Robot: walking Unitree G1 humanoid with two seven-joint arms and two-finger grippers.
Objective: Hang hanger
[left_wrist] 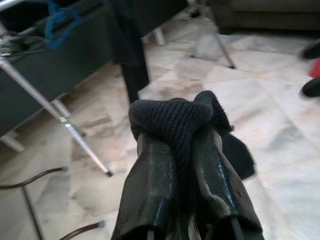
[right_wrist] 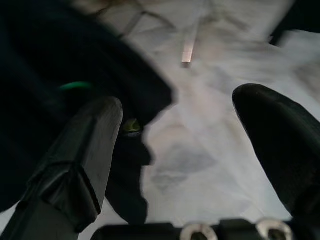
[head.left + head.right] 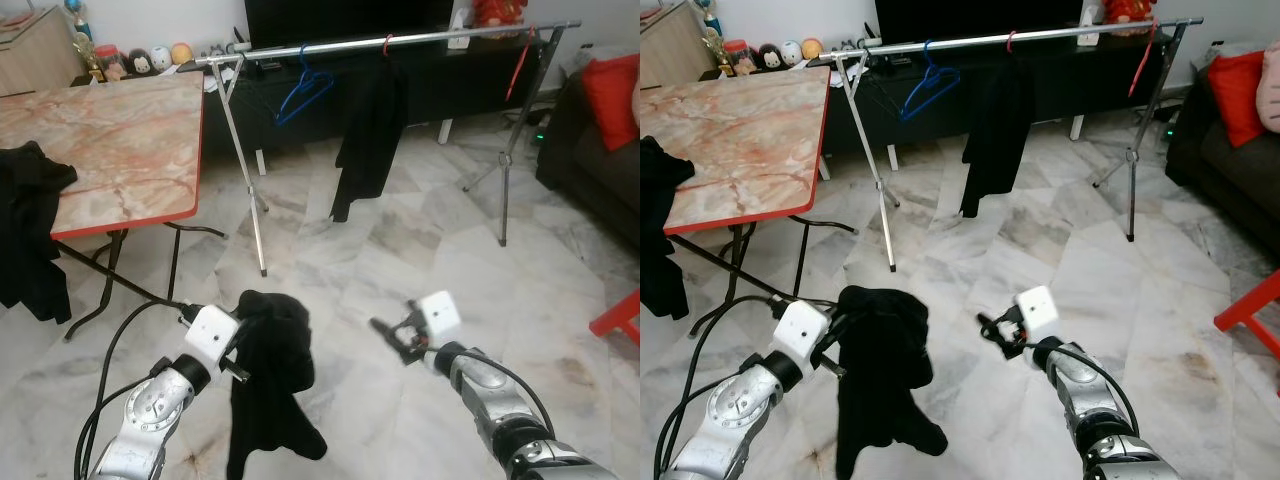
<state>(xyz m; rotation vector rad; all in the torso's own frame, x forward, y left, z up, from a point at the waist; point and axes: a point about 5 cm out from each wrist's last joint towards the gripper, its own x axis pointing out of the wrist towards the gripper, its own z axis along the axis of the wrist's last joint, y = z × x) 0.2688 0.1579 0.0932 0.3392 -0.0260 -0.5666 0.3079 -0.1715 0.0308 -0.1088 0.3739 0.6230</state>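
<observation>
Marble floor tiles [image 3: 400, 250] stretch ahead to a silver clothes rail [image 3: 400, 42] standing before a dark TV cabinet [image 3: 440, 80]. On that rail hang a blue hanger [image 3: 303, 92], a black garment [image 3: 362, 140] on a red hanger, and another red hanger [image 3: 520, 62] near its far end. The left gripper [image 1: 175, 165] has its fingers [image 1: 150, 195] pinched on a black knitted garment [image 3: 270, 380], whose fabric bunches over the fingertips and drapes below them. A trace of green shows within that cloth in the right wrist view. The right gripper [image 3: 390, 335] hovers beside the garment, fingers [image 2: 85, 150] spread wide apart, not touching it. A marble-topped table [image 3: 110, 140] stands off to the left.
</observation>
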